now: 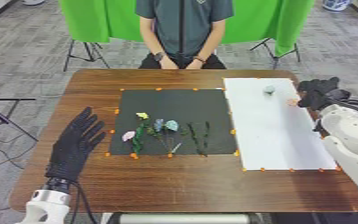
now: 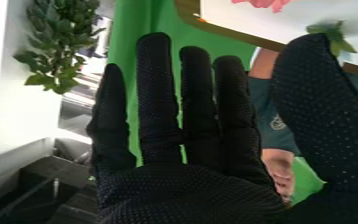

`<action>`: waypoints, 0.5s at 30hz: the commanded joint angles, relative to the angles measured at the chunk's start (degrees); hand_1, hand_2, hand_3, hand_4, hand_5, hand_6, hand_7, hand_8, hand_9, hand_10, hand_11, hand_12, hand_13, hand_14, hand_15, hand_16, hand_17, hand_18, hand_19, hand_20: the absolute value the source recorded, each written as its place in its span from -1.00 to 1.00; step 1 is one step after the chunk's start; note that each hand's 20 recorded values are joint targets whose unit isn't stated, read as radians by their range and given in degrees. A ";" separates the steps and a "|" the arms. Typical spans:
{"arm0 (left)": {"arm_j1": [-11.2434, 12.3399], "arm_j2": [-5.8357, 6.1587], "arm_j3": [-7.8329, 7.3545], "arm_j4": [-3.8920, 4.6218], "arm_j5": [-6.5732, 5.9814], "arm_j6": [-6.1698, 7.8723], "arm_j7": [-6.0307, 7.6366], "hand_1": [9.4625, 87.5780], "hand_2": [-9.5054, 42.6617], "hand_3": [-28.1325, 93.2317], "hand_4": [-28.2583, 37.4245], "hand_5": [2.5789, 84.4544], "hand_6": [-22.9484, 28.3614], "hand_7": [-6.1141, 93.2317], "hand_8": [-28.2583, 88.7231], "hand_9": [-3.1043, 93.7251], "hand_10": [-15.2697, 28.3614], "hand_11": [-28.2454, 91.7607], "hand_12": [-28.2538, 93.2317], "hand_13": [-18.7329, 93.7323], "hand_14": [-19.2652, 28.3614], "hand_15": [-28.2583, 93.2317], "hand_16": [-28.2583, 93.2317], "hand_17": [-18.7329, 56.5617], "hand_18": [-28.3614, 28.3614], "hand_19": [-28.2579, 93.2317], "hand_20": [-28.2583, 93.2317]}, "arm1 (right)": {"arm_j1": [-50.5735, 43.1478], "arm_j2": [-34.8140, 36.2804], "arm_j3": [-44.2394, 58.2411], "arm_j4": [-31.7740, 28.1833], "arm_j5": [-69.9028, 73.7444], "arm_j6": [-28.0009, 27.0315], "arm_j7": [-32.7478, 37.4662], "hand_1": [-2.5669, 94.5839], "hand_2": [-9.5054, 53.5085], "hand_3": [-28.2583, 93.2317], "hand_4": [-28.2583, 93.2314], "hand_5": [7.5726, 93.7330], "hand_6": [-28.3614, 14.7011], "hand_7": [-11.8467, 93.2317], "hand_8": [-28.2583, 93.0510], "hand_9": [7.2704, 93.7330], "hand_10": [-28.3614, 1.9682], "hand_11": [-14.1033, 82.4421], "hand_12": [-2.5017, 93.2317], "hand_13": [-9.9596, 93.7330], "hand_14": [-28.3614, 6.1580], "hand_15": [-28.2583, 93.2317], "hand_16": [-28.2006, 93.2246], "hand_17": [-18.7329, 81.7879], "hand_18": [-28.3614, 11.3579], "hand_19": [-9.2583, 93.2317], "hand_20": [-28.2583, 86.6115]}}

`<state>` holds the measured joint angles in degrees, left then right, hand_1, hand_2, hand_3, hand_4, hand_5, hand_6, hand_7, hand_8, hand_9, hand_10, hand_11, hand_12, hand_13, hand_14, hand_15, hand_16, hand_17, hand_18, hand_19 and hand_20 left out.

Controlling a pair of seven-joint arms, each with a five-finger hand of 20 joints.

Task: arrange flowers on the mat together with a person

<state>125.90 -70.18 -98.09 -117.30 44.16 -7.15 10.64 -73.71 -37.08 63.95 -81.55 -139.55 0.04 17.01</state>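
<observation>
Black fabric sheathes straight fingers — left hand [image 1: 74,146] near dark mat [image 1: 171,102], right hand [image 1: 321,96] (dimpled) near white rectangle [image 1: 282,135].

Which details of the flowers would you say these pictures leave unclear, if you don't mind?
- Pink petals, right wrist view: cut off by the top edge.
- Green leaves, right wrist view: partly behind the right hand.
- Yellow flower, head view: too small to tell its kind.

Brown wood-grain tbl [image 1: 158,187] w/ blk mat [image 1: 167,102] & wht sheet [image 1: 282,140]; yel flwr [image 1: 143,115], pink flwr [image 1: 128,135], grn cloth [image 1: 87,22].
</observation>
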 commanded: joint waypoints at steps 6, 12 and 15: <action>0.45 0.11 0.17 0.44 -0.23 -0.73 -0.48 -0.50 -0.83 0.56 -0.88 -0.43 -0.04 -0.51 -0.68 -0.54 0.15 -0.28 -0.25 -0.36 0.29 -0.31 -0.41 -0.81 0.70 0.09 -0.37 | 6.02 -5.05 -0.97 4.87 -3.00 -8.70 -2.18 -0.21 -1.00 0.83 -1.00 -0.12 0.51 -0.08 -0.87 0.08 0.46 0.04 -0.47 0.14 0.28 0.39 -0.27 -0.35 -0.47 0.44 0.12; 0.41 0.09 0.06 0.40 -0.01 -0.92 -0.54 -0.50 -0.83 0.55 -0.88 -0.43 -0.04 -0.51 -0.68 -0.54 0.14 -0.28 -0.25 -0.36 0.29 -0.31 -0.41 -0.81 0.70 0.09 -0.36 | 7.00 -6.47 -1.28 6.57 -4.12 -10.55 -3.24 -0.18 -1.00 0.82 -1.00 -0.05 0.53 -0.04 -0.87 0.14 0.41 0.10 -0.44 0.20 0.33 0.40 -0.26 -0.32 -0.45 0.44 0.12; 0.53 0.11 0.17 0.40 -0.12 -0.79 -0.38 -0.50 -0.83 0.55 -0.88 -0.43 -0.03 -0.51 -0.68 -0.54 0.15 -0.28 -0.25 -0.36 0.29 -0.31 -0.41 -0.81 0.70 0.09 -0.36 | 7.69 -6.74 -2.82 8.15 -3.19 -7.04 -3.19 -0.15 -1.00 0.80 -1.00 0.02 0.55 -0.01 -0.88 0.23 0.40 0.10 -0.44 0.26 0.37 0.40 -0.25 -0.29 -0.43 0.45 0.13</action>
<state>125.87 -70.05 -98.03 -117.25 44.13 -7.45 10.61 -67.50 -42.85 63.03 -75.74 -142.19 -11.20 14.33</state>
